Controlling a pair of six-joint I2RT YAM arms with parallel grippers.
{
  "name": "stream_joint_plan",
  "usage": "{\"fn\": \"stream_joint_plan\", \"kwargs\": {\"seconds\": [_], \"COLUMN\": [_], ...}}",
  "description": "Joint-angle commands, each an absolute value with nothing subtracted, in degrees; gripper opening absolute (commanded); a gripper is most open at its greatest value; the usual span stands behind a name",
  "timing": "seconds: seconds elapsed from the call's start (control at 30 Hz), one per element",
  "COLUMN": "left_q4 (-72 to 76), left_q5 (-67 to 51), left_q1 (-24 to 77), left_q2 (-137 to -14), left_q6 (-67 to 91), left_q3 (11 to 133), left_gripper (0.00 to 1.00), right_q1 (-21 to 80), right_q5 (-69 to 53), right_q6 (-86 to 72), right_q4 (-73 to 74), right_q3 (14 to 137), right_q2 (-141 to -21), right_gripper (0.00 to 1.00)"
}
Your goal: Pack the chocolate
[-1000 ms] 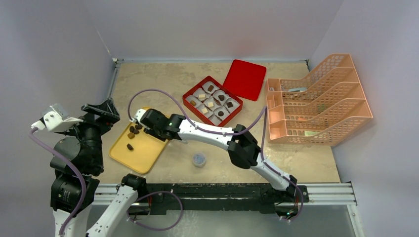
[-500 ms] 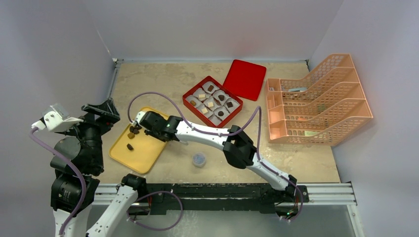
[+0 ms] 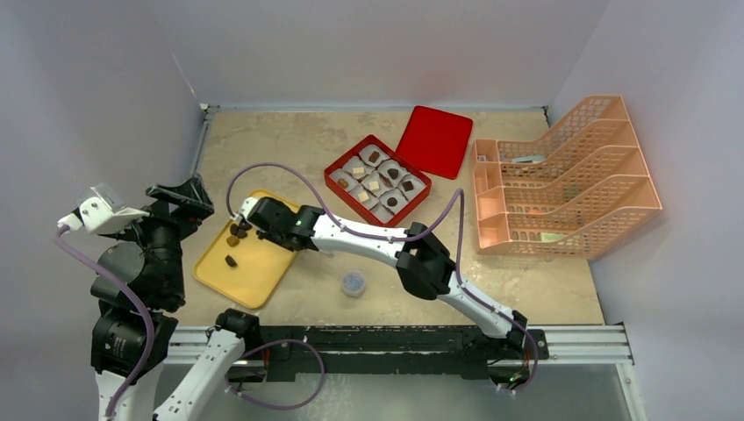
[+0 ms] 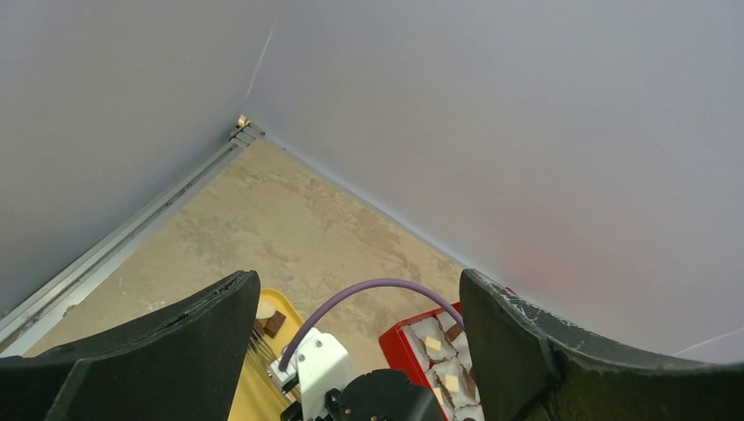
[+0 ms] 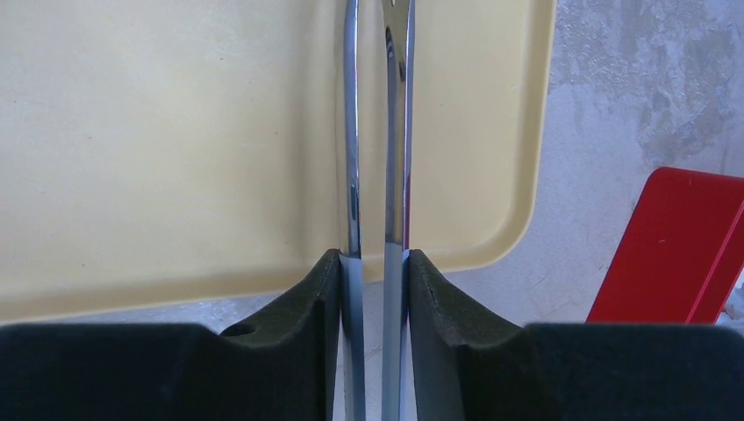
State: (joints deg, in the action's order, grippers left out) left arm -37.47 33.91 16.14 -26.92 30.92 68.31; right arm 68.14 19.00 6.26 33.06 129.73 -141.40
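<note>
- Toward the bench's (image 3: 289, 140) left edge, seen from above, a yellow tray (image 3: 254, 272) carries the loose chocolate (image 3: 232, 239). A small cluster sits at the tray's far corner and a lone dark lump (image 3: 231, 260) nearer its middle.
- Other pieces sit in white liners in the red box (image 3: 377, 180) at the far middle of the bench, with the red lid (image 3: 434, 140) just beside it.
- From above too, the right arm (image 3: 368, 237) stretches across the bench, its jaws right at the far-corner cluster. The left arm (image 3: 145, 254) stands raised off the left edge, well apart from the tray, so the right arm is plainly the nearer one.
- From the left wrist, the left jaws are spread wide with nothing between them. Far below them show the tray's corner with one dark piece (image 4: 275, 323) and a corner of the red box.
- From the right wrist, the right jaws are clenched on chrome tweezers (image 5: 351, 175). The blades stand close together with a thin gap between them.
- The tweezers' long axis runs straight ahead over bare tray, and the tips leave the top of the picture. No chocolate shows here, so I cannot tell whether a piece is pinched.
- The pick likely turns on a lump lying dead ahead along the blades, at their tips. The box lies off toward the bench's far right from there.
</note>
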Motion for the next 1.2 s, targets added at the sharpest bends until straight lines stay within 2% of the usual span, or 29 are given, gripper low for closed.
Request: {"fn": "stream_joint_plan", "kwargs": {"seconds": [0.0, 0.37, 0.67, 1.17], "left_q4": [-35.9, -35.4, -34.0, -30.5], "left_q5": [33.9, 34.0, 34.5, 29.7], "left_q1": [16.1, 16.0, 16.0, 16.0], "left_q2": [-26.8, -26.7, -27.0, -28.1], "left_q6": [31.6, 31.4, 30.8, 34.0], "left_q3": [67.9, 66.7, 64.3, 56.8], "left_gripper": [0.83, 0.83, 0.84, 0.83], "right_q1": [68.2, 68.2, 68.2, 66.9], "right_q5": [20.8, 20.2, 18.4, 24.9], "right_q6": [5.7, 3.6, 0.7, -7.5], "right_q4": [30.8, 29.6, 32.2, 37.8], "right_q3": [128.9, 124.5, 120.2, 105.6], "right_q2": [-136.2, -131.5, -126.7, -110.4], "right_gripper": [0.21, 0.16, 0.15, 0.15]}}
